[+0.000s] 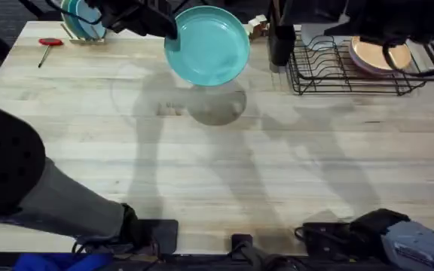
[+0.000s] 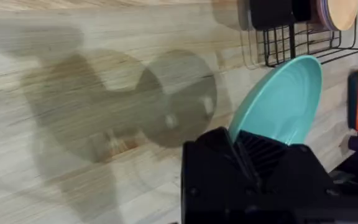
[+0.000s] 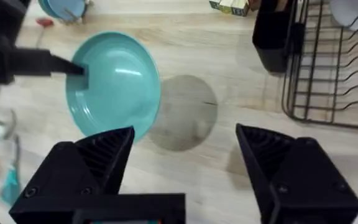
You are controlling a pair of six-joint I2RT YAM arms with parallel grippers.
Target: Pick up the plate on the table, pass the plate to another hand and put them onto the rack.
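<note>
We count one teal plate (image 1: 208,45), lifted off table (image 1: 202,150), rim clamped in left gripper (image 2: 244,155). Right gripper (image 3: 185,155) empty, fingers spread wide, facing plate. One black rack (image 1: 353,71) at far right holding one peach plate (image 1: 379,54).

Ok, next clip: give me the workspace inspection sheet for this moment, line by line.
Surface: light wood table, plate's round shadow on it.
Job's things: teal plate lifted off the table; black wire rack at far right, holding a peach plate.
Clutter: red-handled tool; wooden holder with plates; black container beside the rack.
Grippers: left end effector shut on the plate's rim; right end effector open, facing the plate.
Cables: some at the near edge by the arm bases.
Surroundings: dark floor past the table edges; blue item at the near left corner.
</note>
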